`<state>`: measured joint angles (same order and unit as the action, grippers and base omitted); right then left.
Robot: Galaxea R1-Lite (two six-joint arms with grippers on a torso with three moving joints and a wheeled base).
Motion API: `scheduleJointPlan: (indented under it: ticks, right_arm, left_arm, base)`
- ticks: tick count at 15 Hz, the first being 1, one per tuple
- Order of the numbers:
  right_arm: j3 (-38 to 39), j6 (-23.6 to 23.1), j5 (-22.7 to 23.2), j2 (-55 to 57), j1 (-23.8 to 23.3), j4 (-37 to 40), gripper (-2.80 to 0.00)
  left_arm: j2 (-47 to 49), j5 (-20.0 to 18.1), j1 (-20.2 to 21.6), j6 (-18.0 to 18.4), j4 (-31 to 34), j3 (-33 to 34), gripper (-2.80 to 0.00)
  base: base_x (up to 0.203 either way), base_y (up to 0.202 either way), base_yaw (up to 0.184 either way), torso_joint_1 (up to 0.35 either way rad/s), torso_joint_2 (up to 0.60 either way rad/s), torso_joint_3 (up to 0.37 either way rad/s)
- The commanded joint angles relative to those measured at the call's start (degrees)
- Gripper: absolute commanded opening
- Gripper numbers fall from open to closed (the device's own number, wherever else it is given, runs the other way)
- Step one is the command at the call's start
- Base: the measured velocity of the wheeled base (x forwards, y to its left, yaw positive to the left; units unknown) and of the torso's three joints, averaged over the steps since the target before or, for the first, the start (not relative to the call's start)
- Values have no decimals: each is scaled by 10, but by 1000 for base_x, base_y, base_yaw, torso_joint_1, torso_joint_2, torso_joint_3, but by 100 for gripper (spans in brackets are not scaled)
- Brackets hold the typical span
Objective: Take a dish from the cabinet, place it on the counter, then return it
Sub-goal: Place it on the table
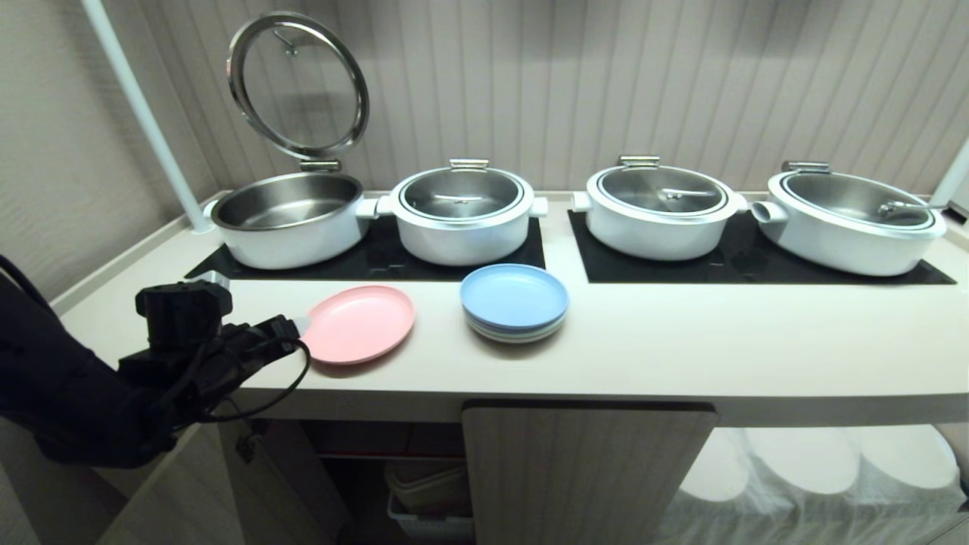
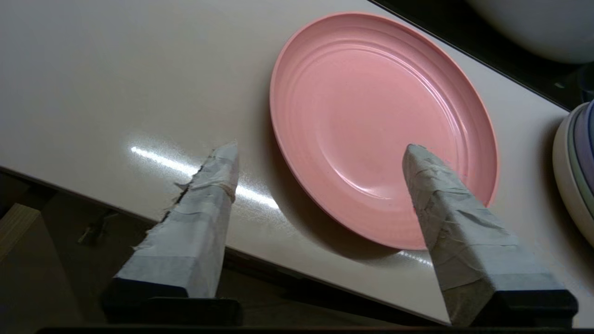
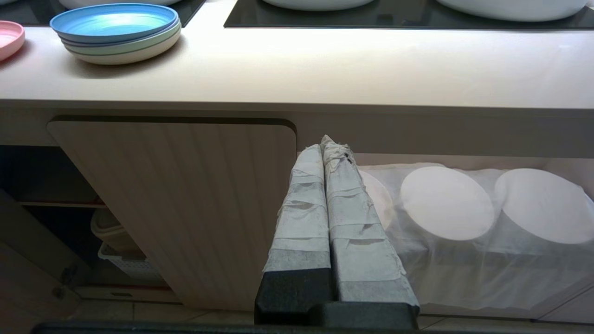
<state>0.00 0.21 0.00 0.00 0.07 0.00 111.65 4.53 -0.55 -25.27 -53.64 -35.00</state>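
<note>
The pink dish (image 1: pixel 359 324) lies flat on the cream counter (image 1: pixel 681 341), left of the middle and in front of the left cooktop. My left gripper (image 1: pixel 294 328) is level with the dish's left rim, open. In the left wrist view the gripper (image 2: pixel 320 150) straddles the near rim of the dish (image 2: pixel 371 116): one taped finger (image 2: pixel 445 204) is over the plate and the other (image 2: pixel 209 195) over the bare counter (image 2: pixel 116 69). Nothing is gripped. The cabinet (image 1: pixel 583 469) below has its left side open. My right gripper (image 3: pixel 323 144) is shut and parked low in front of the cabinet door (image 3: pixel 185 208).
A blue-topped stack of plates (image 1: pixel 515 301) sits just right of the dish. Several white pots (image 1: pixel 462 216) stand on two black cooktop panels (image 1: pixel 757 265); the leftmost has its lid (image 1: pixel 299 83) raised. White-draped plates (image 1: pixel 817 462) fill the recess at lower right. A white basket (image 1: pixel 424 515) is inside the cabinet.
</note>
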Motion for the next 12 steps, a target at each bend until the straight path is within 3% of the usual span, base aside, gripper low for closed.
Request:
scheduleJointPlan:
  ticks: [1,7,12]
  right_arm:
    - [0,0,0,0,0,0,-280]
    - [0,0,0,0,0,0,-280]
    - [0,0,0,0,0,0,-280]
  left_arm:
    - [6,0,0,-2,-3,-3,-280]
    - [5,-1,-2,-1,-3,1,-280]
    - [-50,1,-34,0,-4,50,-280]
  base:
    - [0,0,0,0,0,0]
    - [0,0,0,0,0,0]
    - [0,0,0,0,0,0]
